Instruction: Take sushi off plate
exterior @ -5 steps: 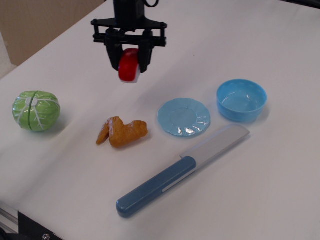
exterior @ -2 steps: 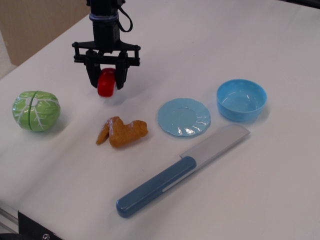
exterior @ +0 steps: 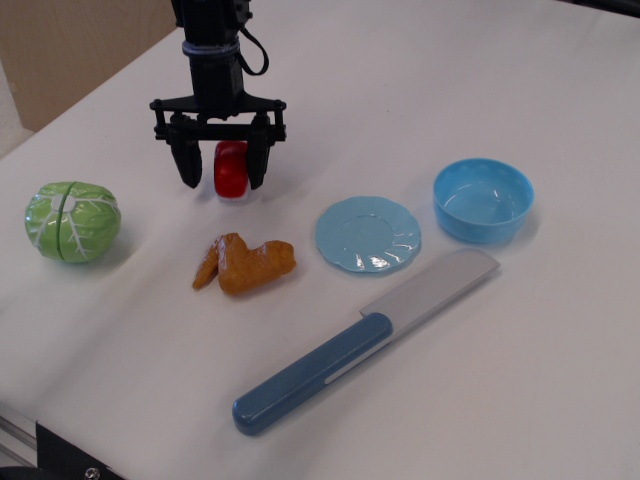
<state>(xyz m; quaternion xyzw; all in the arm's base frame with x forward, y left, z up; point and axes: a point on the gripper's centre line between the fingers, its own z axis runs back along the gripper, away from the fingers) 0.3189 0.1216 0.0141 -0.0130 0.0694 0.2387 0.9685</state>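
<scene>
There are no words, numbers, labels or signs to read on anything here.

bare table around end effector (exterior: 222, 170), chicken wing (exterior: 245, 264) just below
</scene>
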